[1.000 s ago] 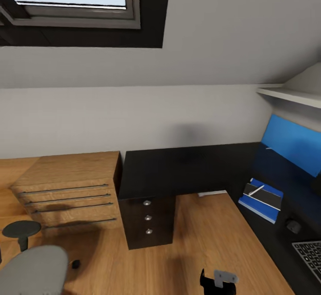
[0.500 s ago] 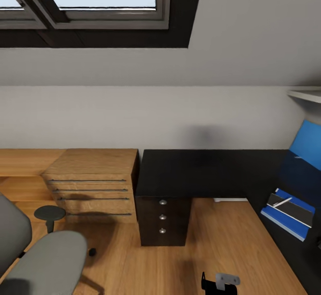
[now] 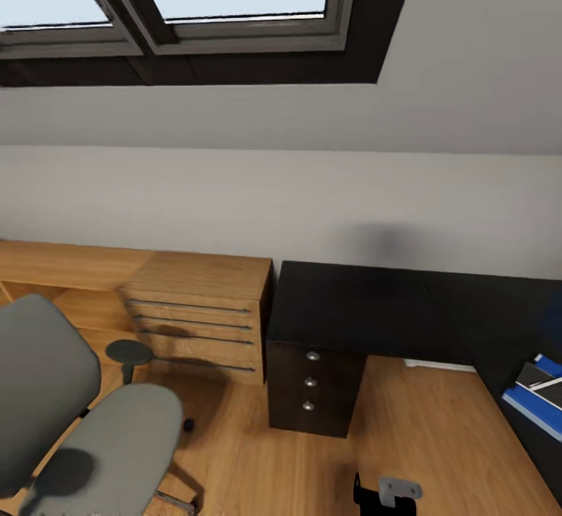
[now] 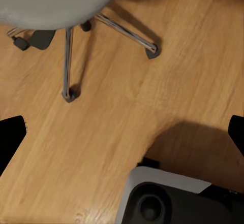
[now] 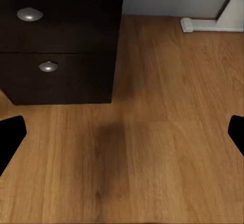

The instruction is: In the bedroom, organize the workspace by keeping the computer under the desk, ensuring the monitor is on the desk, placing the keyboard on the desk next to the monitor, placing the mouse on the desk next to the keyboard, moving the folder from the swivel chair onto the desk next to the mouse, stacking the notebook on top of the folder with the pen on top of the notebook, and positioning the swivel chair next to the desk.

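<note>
Head view showed the long glossy black L-shaped counter (image 3: pixel 406 309) against the grey wall, with its dark three-drawer unit (image 3: pixel 312 381) beneath and a light wooden chest of drawers (image 3: pixel 199 317) just beside it. The grey upholstered swivel chair (image 3: pixel 70 414) stood on the wooden floor (image 3: pixel 406 438), well apart from the counter, its seat bare. The flat bright blue folder (image 3: pixel 538 403) lay on the counter at the frame's edge with a dark notebook (image 3: pixel 545 377) on top; a thin pale line on it was probably the pen, too small to confirm.

Left wrist view showed the chair's metal star base (image 4: pixel 76 51) below the left gripper (image 4: pixel 122 132), whose fingertips stood wide apart, holding nothing. Right wrist view showed the right gripper (image 5: pixel 122 132) likewise spread and empty above bare floor near the drawer unit.

Judgement: chair positioning remained. Approach the backrest squarely, push low and slowly so the casters roll straight, and stop short of the drawer unit.
</note>
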Robot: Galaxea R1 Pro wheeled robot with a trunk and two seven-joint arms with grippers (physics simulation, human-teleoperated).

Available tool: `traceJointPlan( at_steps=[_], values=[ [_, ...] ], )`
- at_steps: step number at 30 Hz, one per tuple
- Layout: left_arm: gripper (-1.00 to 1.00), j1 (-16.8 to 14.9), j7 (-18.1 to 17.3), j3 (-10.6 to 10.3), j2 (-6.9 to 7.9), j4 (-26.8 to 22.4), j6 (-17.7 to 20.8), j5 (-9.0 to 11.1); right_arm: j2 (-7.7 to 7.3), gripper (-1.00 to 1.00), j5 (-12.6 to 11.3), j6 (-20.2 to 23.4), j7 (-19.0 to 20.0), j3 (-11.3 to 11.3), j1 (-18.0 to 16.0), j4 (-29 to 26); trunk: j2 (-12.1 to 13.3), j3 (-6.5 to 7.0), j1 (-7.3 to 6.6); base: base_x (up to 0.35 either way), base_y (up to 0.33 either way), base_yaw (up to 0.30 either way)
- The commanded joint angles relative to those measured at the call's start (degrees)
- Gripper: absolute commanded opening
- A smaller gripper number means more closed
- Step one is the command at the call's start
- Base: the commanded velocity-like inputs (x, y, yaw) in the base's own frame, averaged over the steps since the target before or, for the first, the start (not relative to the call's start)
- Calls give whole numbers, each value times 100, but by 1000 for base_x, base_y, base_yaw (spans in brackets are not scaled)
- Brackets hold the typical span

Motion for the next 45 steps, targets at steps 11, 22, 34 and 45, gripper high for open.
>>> traceJointPlan(
  at_steps=[11,22,34,45],
  values=[
    [100,2,23,-38,-10,134,-65,25,8,100,-33,-229,-31,49,10,13,-11,-11,4,-89,-19,280],
    [100,2,46,-47,-15,185,-62,18,28,100,-27,-266,-39,57,12,14,-11,-11,4,-301,-93,280],
    [100,2,57,-21,-7,188,-63,31,39,100,-22,-733,-64,65,118,14,-11,-11,4,-233,-128,280],
    [100,2,57,6,2,191,-70,43,103,100,-1,-1684,-83,76,325,28,-11,-11,4,-10,-4,280]
  ],
)
